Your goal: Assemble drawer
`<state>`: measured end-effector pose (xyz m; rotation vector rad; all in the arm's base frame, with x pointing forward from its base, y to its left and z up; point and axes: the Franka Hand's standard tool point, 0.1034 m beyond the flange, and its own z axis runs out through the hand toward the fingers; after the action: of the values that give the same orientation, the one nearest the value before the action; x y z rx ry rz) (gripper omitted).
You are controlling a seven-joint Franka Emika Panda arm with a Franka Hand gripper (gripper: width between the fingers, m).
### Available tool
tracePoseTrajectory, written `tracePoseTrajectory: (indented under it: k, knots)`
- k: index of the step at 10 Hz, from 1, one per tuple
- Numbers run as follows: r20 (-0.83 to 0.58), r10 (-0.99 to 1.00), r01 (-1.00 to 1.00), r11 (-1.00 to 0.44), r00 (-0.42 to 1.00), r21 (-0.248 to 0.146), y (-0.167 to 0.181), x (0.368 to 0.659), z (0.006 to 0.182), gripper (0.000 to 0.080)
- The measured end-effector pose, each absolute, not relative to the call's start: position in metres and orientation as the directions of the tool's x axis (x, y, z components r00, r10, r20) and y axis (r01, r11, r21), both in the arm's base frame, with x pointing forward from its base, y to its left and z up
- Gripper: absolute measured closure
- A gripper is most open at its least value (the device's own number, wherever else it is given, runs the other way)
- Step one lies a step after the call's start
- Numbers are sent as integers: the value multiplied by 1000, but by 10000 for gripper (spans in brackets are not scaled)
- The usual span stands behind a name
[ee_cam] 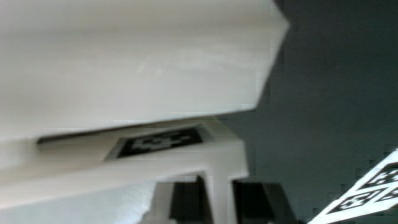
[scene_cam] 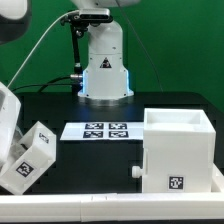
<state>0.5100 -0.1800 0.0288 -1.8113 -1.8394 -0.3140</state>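
My gripper [scene_cam: 16, 128] is at the exterior view's left, tilted, just above the table's near edge. It is shut on a white box-shaped drawer part [scene_cam: 29, 155] that carries black marker tags. In the wrist view a thin white wall of that part [ee_cam: 226, 160] runs between my two dark fingers [ee_cam: 185, 203], and the gripper [ee_cam: 226, 188] clamps it. A separate broad white face and one tag [ee_cam: 157, 144] fill most of that view. A larger open-topped white drawer box [scene_cam: 181, 150] with a tag on its front stands on the table at the exterior view's right, apart from the held part.
The marker board [scene_cam: 96, 131] lies flat on the black table between the held part and the box. A corner of it shows in the wrist view [ee_cam: 377, 186]. The arm's white base [scene_cam: 106, 70] stands at the back centre. A white ledge [scene_cam: 120, 210] runs along the front.
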Motion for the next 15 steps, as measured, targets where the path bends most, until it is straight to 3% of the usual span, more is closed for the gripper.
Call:
tracePoseTrajectory:
  k: [1,3,6,12,15]
  knots:
    - [478,878,987,46,35,-156,-188,514,33,745]
    - [440,891,983,-35,113,-181,-170,508,33,746]
    - [412,898,982,-97,157,-162,-151,525,26,745]
    - [412,899,984,-93,148,-151,-149,530,26,745]
    - [413,899,984,-93,149,-153,-149,529,25,366]
